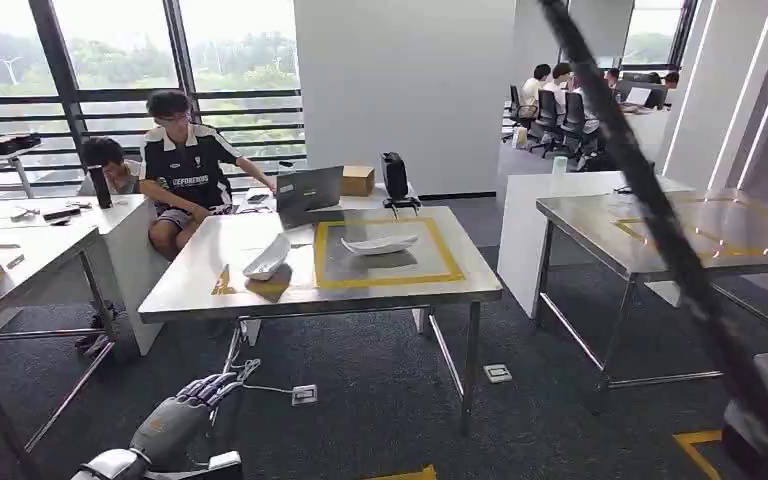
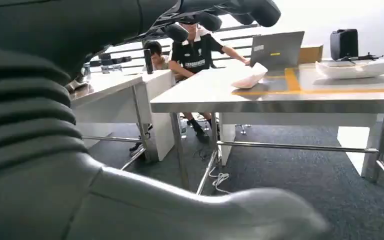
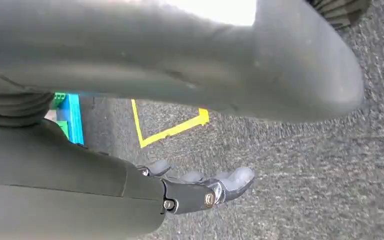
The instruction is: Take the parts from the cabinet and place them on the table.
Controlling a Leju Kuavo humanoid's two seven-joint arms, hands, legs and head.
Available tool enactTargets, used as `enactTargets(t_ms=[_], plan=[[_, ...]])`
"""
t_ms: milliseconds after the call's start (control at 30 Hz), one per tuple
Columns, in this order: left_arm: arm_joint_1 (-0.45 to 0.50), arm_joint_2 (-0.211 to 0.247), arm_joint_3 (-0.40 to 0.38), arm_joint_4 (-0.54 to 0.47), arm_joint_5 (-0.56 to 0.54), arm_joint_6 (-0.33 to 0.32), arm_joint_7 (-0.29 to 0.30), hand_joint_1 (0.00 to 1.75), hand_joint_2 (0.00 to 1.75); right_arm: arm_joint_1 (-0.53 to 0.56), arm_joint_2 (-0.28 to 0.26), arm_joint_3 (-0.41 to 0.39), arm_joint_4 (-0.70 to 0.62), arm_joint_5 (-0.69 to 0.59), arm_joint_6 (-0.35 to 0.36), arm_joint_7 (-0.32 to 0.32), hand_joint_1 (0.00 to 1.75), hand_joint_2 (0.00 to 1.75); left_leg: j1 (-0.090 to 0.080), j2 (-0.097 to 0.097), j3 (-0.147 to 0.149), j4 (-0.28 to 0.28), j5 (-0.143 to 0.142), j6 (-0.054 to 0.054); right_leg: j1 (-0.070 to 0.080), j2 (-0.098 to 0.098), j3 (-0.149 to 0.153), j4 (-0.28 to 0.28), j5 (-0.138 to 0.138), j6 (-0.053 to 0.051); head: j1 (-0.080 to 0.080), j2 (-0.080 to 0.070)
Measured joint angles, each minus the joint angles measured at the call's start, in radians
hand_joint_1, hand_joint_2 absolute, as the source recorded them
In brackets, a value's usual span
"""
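Left hand (image 1: 182,412): low, nearest, fingers (image 1: 212,388) apart, empty. Right hand (image 3: 180,192): hanging over carpet, fingers loosely extended, empty. Desk (image 1: 190,290): ahead, carrying two white parts (image 1: 267,259), one beside and one inside the yellow-taped square, apparently the drop zone. Beyond: seated person (image 1: 185,170), laptop (image 1: 308,190).

Desk (image 1: 200,290): brushed steel top, yellow tape square.
Parts (image 1: 378,243): white, both.
Laptop (image 1: 309,189): grey.
Cardboard box (image 1: 357,180): tan.
Carpet (image 1: 380,400): dark grey, speckled; yellow tape corner (image 3: 172,129) beyond the right hand's fingers (image 3: 235,179).
Left hand (image 1: 185,412): grey, dark fingers.
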Motion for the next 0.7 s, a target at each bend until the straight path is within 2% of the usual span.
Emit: enactTargets(t_ms=[100, 133, 600, 633, 700], plan=[[0.000, 0.000, 0.000, 0.002, 0.000, 0.003, 0.000, 0.00, 0.00, 0.000, 0.000, -0.005, 0.000, 0.000, 0.000, -0.002, 0.00, 0.00, 0.000, 0.000, 0.000, -0.002, 0.003, -0.002, 0.000, 0.000, -0.001, 0.001, 0.001, -0.002, 0.000, 0.000], [0.000, 0.000, 0.000, 0.003, 0.000, 0.005, 0.000, 0.00, 1.75, 0.000, 0.000, -0.005, 0.000, 0.000, 0.000, -0.003, 0.00, 0.00, 0.000, 0.000, 0.000, -0.002, 0.003, -0.003, 0.000, 0.000, -0.001, 0.001, 0.001, -0.002, 0.000, 0.000], [0.005, 0.000, 0.000, 0.005, 0.017, 0.024, 0.011, 0.00, 1.75, -0.001, 0.000, -0.009, 0.000, 0.011, 0.008, -0.021, 0.00, 0.00, 0.000, -0.001, -0.002, -0.002, 0.003, -0.003, -0.001, 0.000, -0.002, 0.001, 0.002, -0.001, 0.000, 0.000], [0.009, 0.000, 0.000, 0.003, 0.019, 0.024, 0.011, 0.00, 1.75, -0.001, 0.000, -0.009, 0.000, 0.014, 0.011, -0.021, 0.00, 1.75, 0.000, -0.001, -0.002, -0.002, 0.003, -0.003, -0.001, 0.000, -0.002, 0.001, 0.002, -0.001, 0.000, 0.000], [0.017, 0.001, 0.000, 0.002, 0.020, 0.024, 0.014, 0.00, 1.75, -0.001, 0.000, -0.009, 0.000, 0.017, 0.014, -0.029, 0.00, 1.75, 0.000, -0.001, -0.002, -0.002, 0.004, -0.002, -0.001, 0.000, -0.002, 0.001, 0.002, 0.000, 0.000, 0.000]])
